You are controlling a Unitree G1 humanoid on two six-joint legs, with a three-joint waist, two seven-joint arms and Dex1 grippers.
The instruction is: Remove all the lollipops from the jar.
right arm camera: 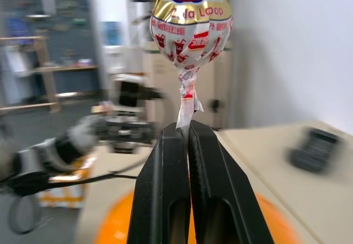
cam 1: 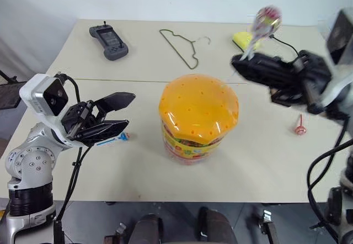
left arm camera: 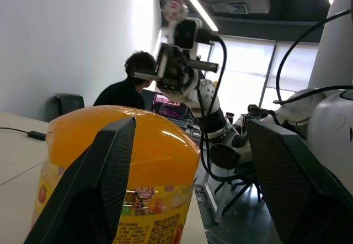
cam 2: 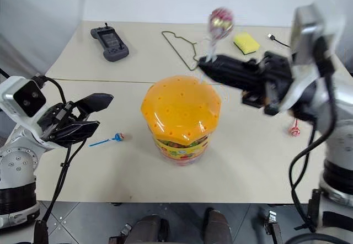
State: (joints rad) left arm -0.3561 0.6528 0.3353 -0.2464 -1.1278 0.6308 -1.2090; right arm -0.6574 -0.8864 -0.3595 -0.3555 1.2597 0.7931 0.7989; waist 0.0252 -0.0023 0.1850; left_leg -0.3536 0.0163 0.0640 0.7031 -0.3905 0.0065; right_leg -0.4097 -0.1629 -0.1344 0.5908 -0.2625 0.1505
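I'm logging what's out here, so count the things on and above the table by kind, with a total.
Lollipops: 3 (one pinched upright in the right gripper at, a blue-stick one and a red one on the table)
Jar: 1
Game controller: 1
Wire hanger: 1
Yellow sponge: 1
USB cable: 1
Total: 8

Even bright light from ceiling strips (left arm camera: 194, 1). Soft shadows on table (cam 1: 138, 166). Glare patches on jar (cam 1: 198, 117) lid. Right gripper (cam 2: 205, 63) and its lollipop (cam 2: 220, 20) motion-blurred in head views. Right wrist background smeared, lollipop sharp. Window (left arm camera: 242, 84) blown out.
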